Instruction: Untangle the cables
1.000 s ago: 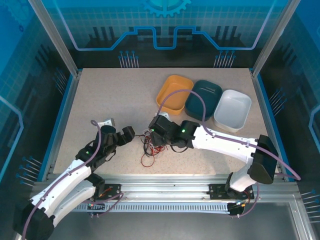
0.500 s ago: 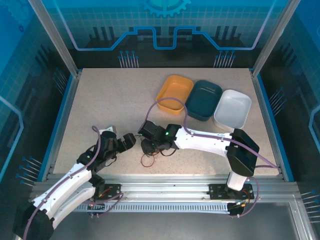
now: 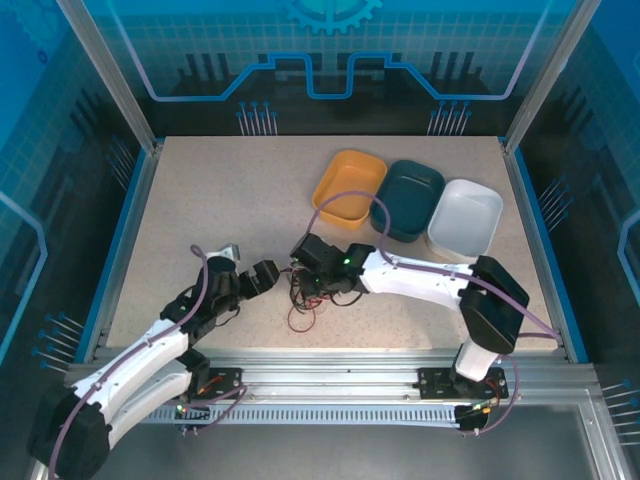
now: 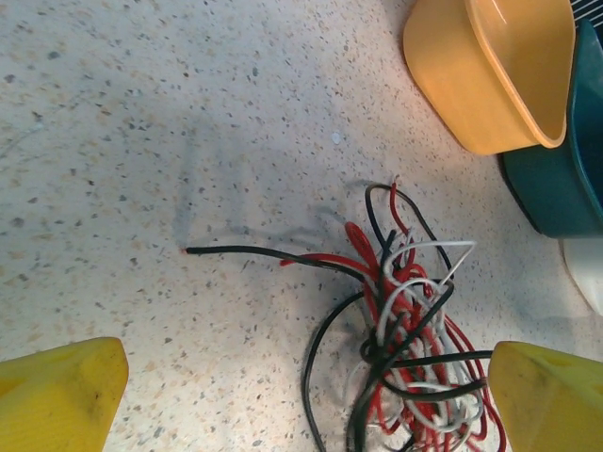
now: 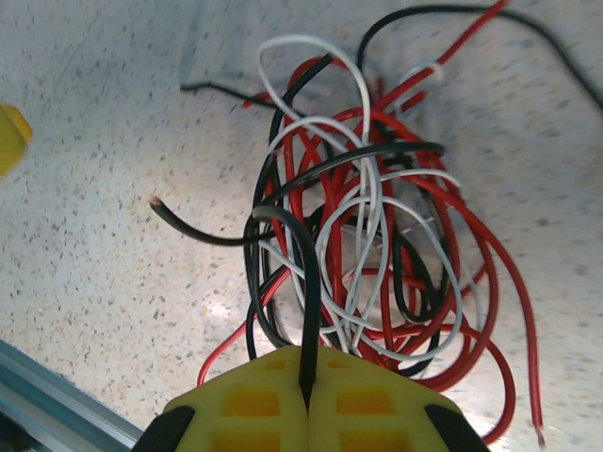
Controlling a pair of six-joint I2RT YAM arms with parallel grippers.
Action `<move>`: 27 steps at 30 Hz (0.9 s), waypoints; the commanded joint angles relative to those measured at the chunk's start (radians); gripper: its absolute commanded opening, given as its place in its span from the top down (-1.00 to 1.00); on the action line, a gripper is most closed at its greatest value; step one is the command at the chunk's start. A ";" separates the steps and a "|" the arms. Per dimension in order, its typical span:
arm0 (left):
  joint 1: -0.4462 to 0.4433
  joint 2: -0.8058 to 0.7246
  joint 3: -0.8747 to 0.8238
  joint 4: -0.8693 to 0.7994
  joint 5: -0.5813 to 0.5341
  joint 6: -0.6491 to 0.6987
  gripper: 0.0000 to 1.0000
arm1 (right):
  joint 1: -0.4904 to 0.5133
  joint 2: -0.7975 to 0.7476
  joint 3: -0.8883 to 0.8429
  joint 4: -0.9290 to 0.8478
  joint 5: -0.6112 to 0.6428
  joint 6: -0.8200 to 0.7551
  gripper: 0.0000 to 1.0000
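A: Speckled table (image 3: 200,200), three tubs (image 3: 405,200) upper right. Where're the cables (image 3: 308,295)?
B: Tangled, lower centre, betw. the arms. Left gripper (image 4: 306,391) fingers wide apart; right gripper (image 5: 309,363) pinched on a black strand (image 5: 306,282).

Cables (image 5: 363,202), red, black and white, one loose knotted tangle

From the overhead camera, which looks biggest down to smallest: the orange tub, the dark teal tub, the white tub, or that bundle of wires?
1 to 3, tied: white tub, teal tub and orange tub. They look about alike, too close to rank.
4: cable tangle, clearly the smallest.
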 commanded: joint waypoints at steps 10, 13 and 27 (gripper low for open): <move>-0.011 0.217 0.129 0.195 0.160 0.049 -0.98 | -0.094 -0.200 -0.060 0.002 0.047 -0.053 1.00; -0.020 0.267 0.154 0.220 0.189 0.049 -0.98 | -0.096 -0.228 -0.060 0.030 0.043 -0.068 1.00; -0.025 0.301 0.154 0.227 0.184 0.051 -0.99 | -0.096 -0.313 0.025 0.056 0.042 -0.204 1.00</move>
